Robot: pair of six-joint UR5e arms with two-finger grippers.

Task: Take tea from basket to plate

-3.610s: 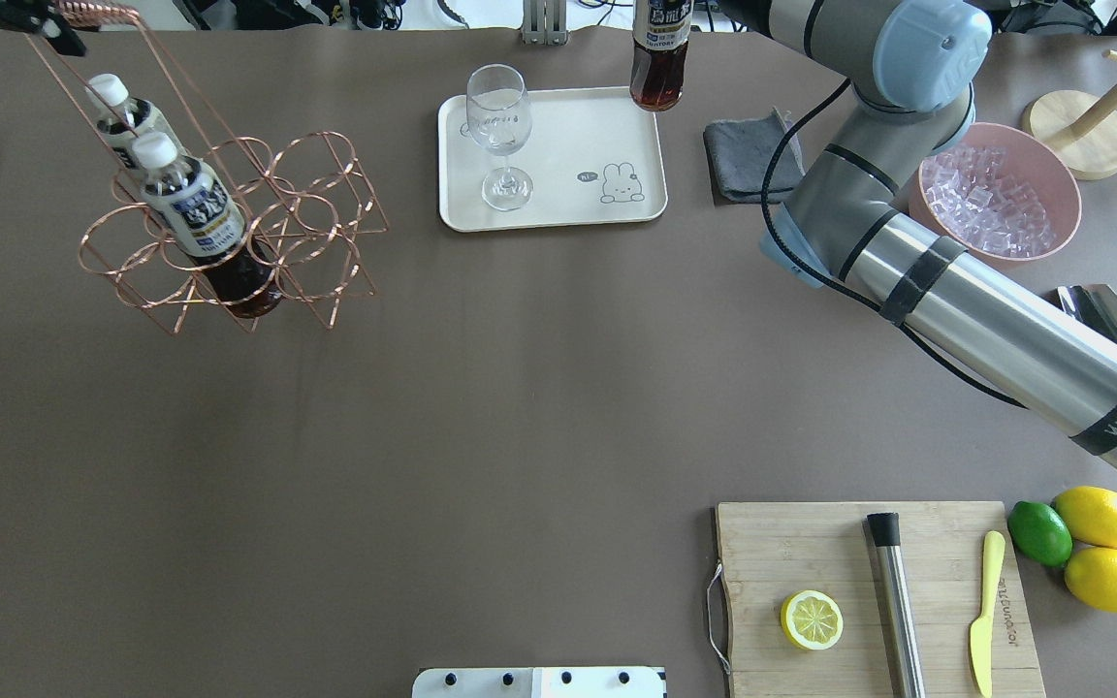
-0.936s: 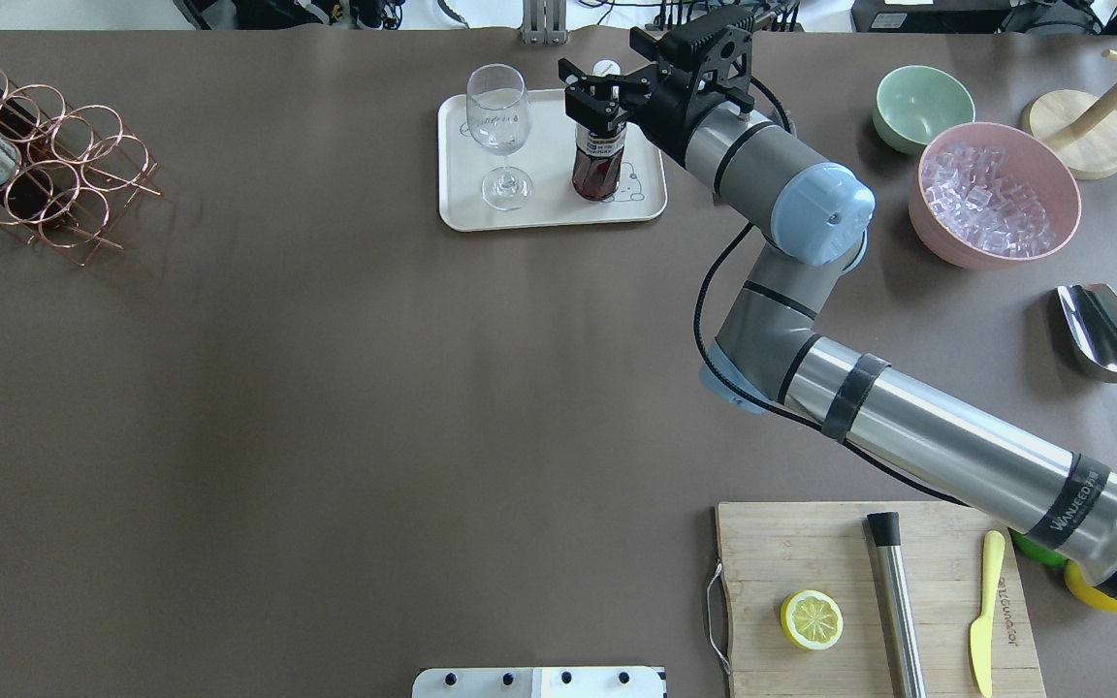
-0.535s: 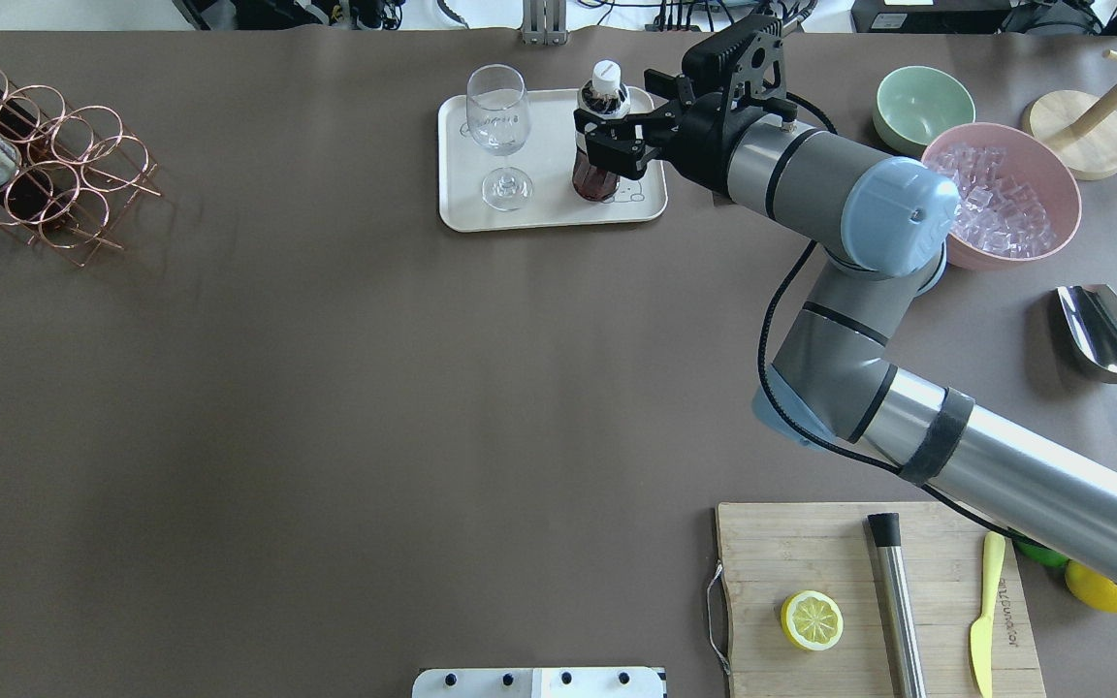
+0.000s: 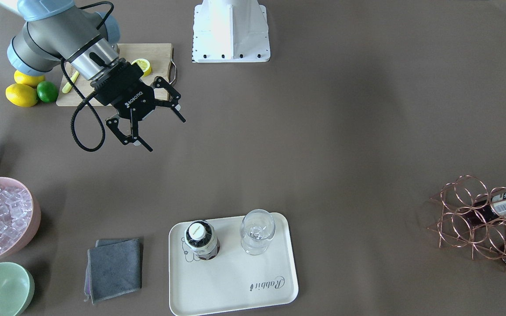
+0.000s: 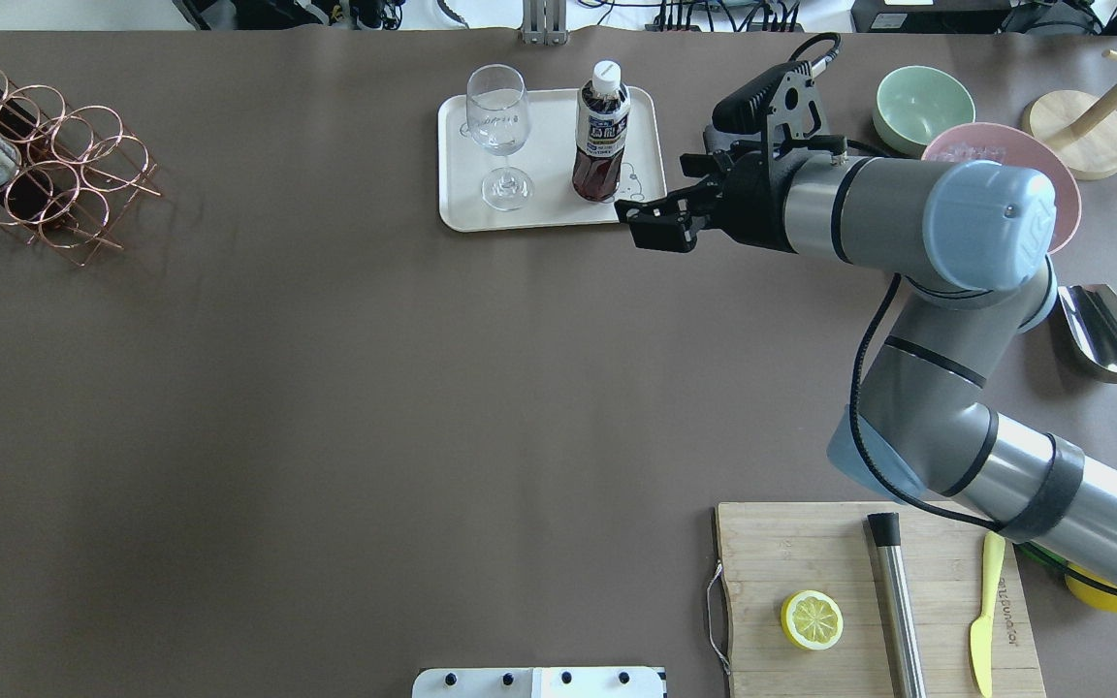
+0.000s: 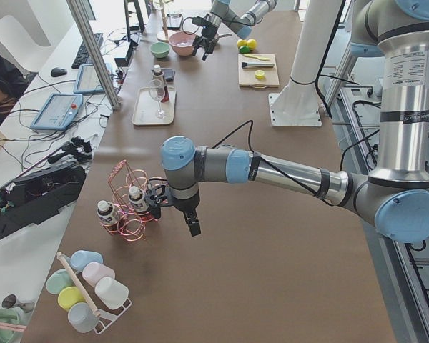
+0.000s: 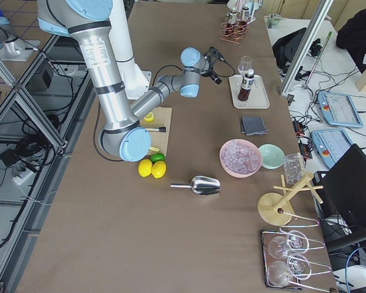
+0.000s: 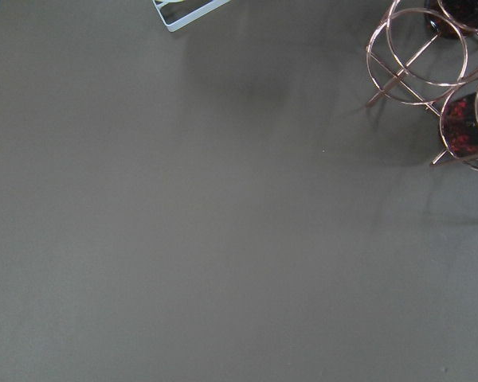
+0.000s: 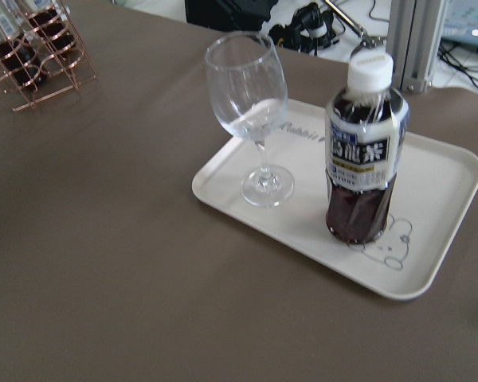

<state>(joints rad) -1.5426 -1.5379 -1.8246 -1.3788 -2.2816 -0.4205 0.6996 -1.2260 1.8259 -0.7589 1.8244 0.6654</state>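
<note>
The brown table (image 5: 403,407) carries the plate (image 5: 551,207) midway along the edge opposite the robot, the basket (image 5: 59,167) at that edge's left corner, a grey cloth (image 4: 113,268), green bowl (image 5: 917,102) and pink bowl (image 4: 34,221) toward its right end, and a cutting board (image 5: 772,548) by the robot's edge.

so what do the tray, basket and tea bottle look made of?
Tray: matte cream, probably moulded plastic or melamine; smooth rounded rim.
Basket: shiny copper-coloured metal wire; plating or solid unclear.
Tea bottle: clear plastic, apparently; dark liquid shows through, white cap.
</note>
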